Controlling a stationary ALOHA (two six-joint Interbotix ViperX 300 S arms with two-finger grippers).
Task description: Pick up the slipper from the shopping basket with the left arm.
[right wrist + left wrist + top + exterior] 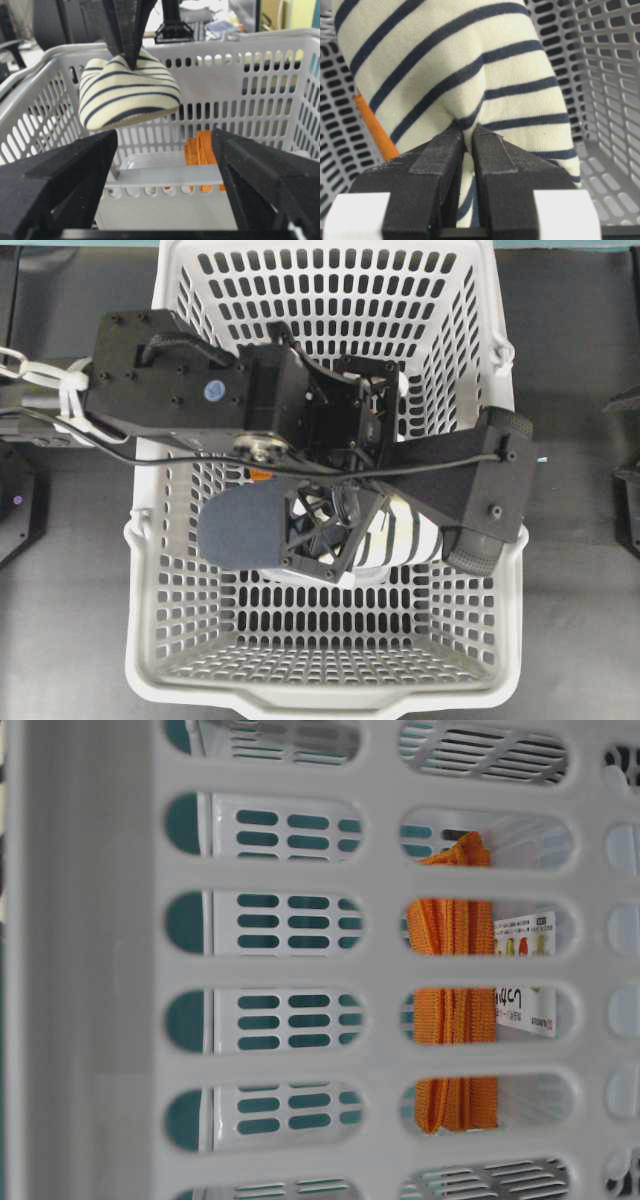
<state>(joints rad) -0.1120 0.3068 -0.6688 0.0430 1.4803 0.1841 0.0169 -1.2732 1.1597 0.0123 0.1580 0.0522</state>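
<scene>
The slipper (pixel 400 536), cream with navy stripes and a navy insole, hangs above the light grey shopping basket (pixel 330 695). My left gripper (pixel 335 530) reaches over the basket from the left and is shut on the slipper. In the left wrist view the black fingers (pixel 440 155) pinch a fold of the striped upper (pixel 470 65). In the right wrist view the slipper (pixel 127 92) hangs from the left fingers (pixel 127 30) at about rim height, clear of the floor. My right gripper (pixel 164 137) is open and empty outside the basket wall (pixel 250 55).
A folded orange cloth (pixel 455 1010) with a white printed label (pixel 525 970) stands against the basket wall; it also shows in the right wrist view (pixel 202 147) and the left wrist view (pixel 375 125). The slotted walls (pixel 600 75) are below the slipper.
</scene>
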